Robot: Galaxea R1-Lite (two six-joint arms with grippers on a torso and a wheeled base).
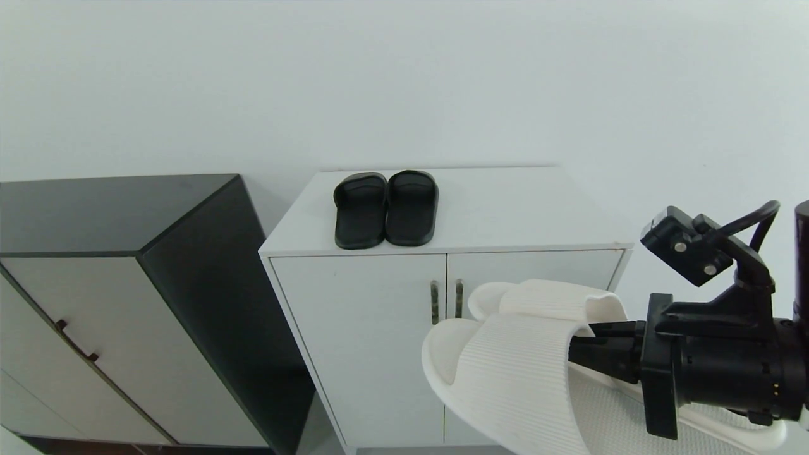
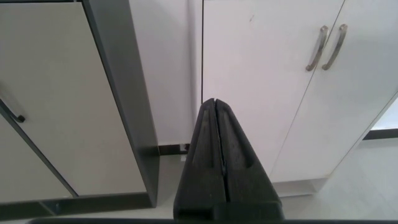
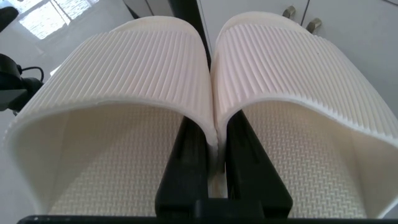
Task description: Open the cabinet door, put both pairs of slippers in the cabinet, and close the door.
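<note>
White slippers hang in the air in front of the white cabinet, low on the robot's right side. They are a pair, side by side, with ribbed tops. The right end effector holds them. 1 black finger goes into each slipper, and the 2 fingers squeeze the inner walls of the slippers together. In the right wrist view the white slippers are very close, with their toes toward the cabinet. The right end effector pinches them in the middle, where the 2 tops touch.

Black slippers lie on top of the white cabinet, on its left part. They lie flat, side by side and touching, with their toes toward the wall.

The white cabinet has 2 doors, and both are shut. 2 thin handles stand upright next to each other where the doors meet. The white slippers cover part of the right door.

The left end effector has its 2 fingers pressed together and holds nothing. It points at the low part of the white cabinet, near the gap between it and the dark cabinet. The handles are higher up and off to one side of it.

The dark cabinet stands just beside the white cabinet, on its left.
</note>
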